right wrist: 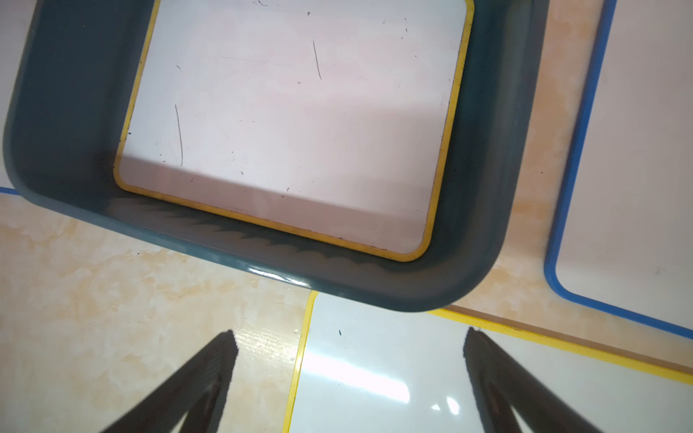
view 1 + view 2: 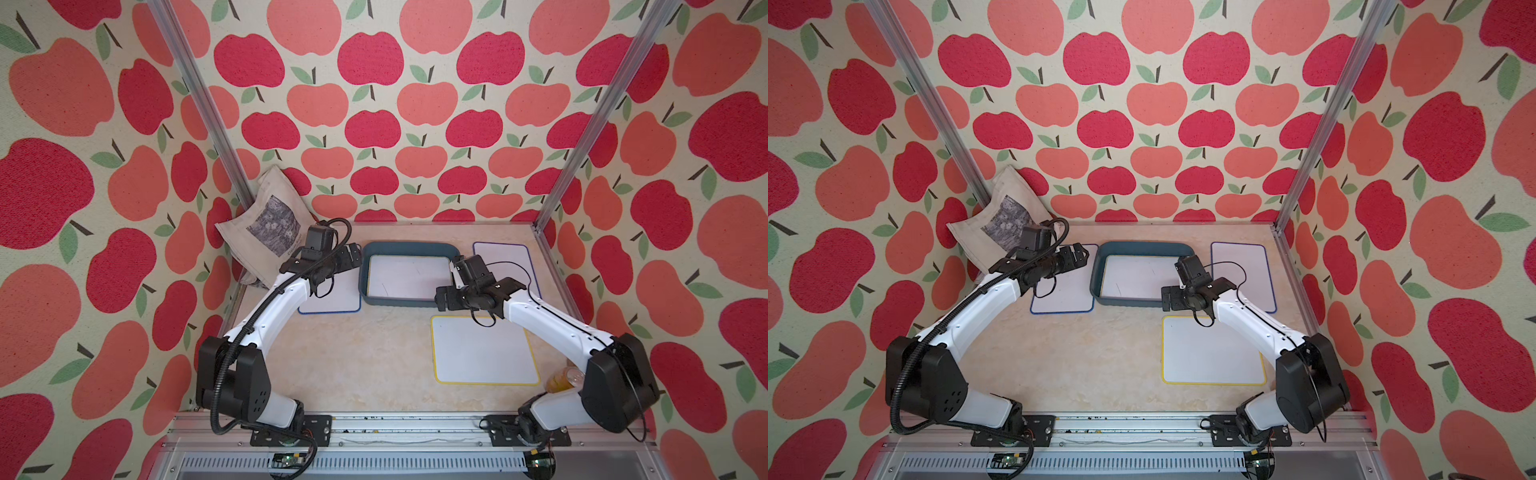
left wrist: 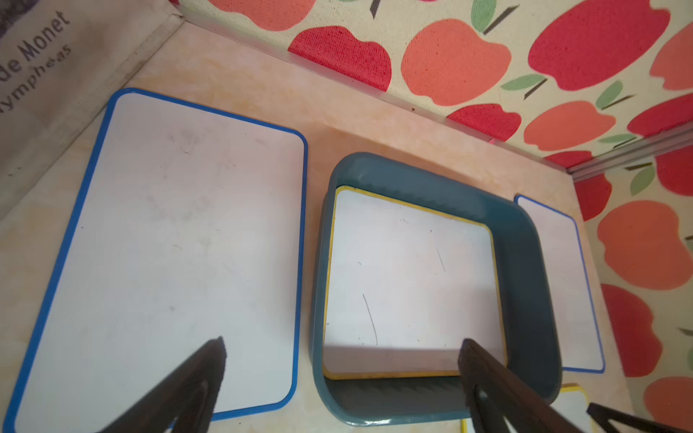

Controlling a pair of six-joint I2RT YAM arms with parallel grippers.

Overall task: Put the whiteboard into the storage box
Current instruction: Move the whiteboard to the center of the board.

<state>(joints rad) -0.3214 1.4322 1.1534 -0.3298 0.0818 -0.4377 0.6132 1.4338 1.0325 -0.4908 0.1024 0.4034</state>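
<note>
Meanwhile, wide and empty, the left claw (image 3: 343,342) and right claw (image 1: 350,331) flank the box (image 2: 409,247) holding one board (image 2: 409,276); the next needs an edge pinch, then flat lowering.

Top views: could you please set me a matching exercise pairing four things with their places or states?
1 box
2 bag
3 left gripper
4 right gripper

A leans in the far corner
B holds a yellow whiteboard
C open over the blue whiteboard beside the bag
D open near the second yellow whiteboard, on the table

Pairs: 1-B, 2-A, 3-C, 4-D
</note>
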